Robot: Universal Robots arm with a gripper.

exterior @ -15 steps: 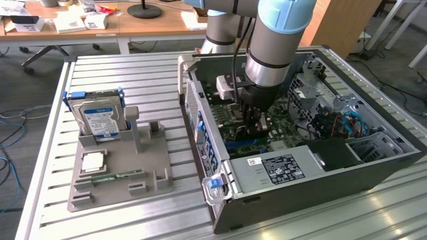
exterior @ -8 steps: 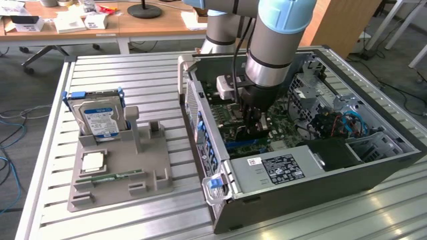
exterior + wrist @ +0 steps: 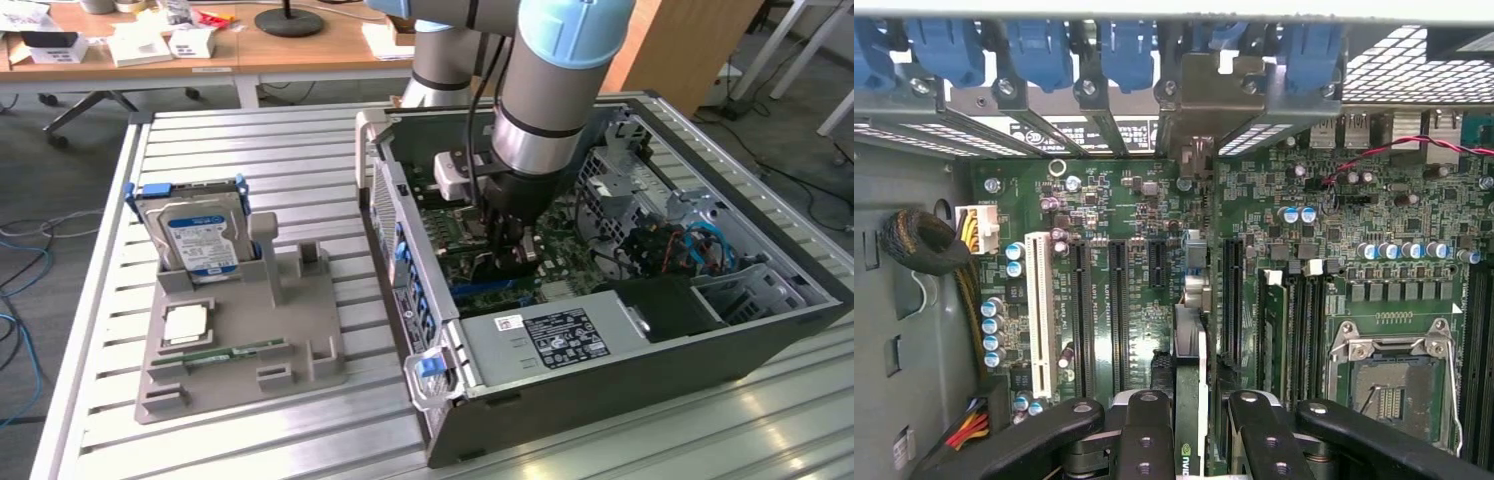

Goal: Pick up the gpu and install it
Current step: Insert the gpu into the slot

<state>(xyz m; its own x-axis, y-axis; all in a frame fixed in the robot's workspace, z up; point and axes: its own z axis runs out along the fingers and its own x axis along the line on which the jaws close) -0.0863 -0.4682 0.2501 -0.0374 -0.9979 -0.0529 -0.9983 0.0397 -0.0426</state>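
Tool: we see the tool [image 3: 510, 262] [image 3: 1199, 425] reaching down into the open computer case [image 3: 641, 370]. Its black, rounded metal fingers [image 3: 1146, 435] are closed on the gpu from both sides.
Gpu: we see the gpu [image 3: 1192, 320] edge-on as a thin, flat strip. It stands upright over the motherboard [image 3: 1124, 200] between the long black slots [image 3: 1116, 310], and its dull grey metal end bracket [image 3: 1209, 95] is up against the case's rear wall. We cannot tell whether its lower edge sits in a slot.
Motherboard: it is a green board, densely dotted with small round silver-blue capacitors. It has one white slot [image 3: 1038, 310] and a square metal-framed processor socket [image 3: 1389, 385].
Rear wall: it is perforated grey sheet metal with a row of glossy blue plastic clips [image 3: 1034, 50].
Case: it is a dark box lying on its side, and a silver power supply [image 3: 554, 340] with a black label sits inside it.
Table: we see the ribbed aluminium table [image 3: 240, 140] carrying the case.
Holder: a matte grey moulded holder [image 3: 240, 330] sits to the exterior view's left of the case. It holds an upright silver hard drive [image 3: 200, 240] and a narrow green memory stick [image 3: 220, 352] lying flat.
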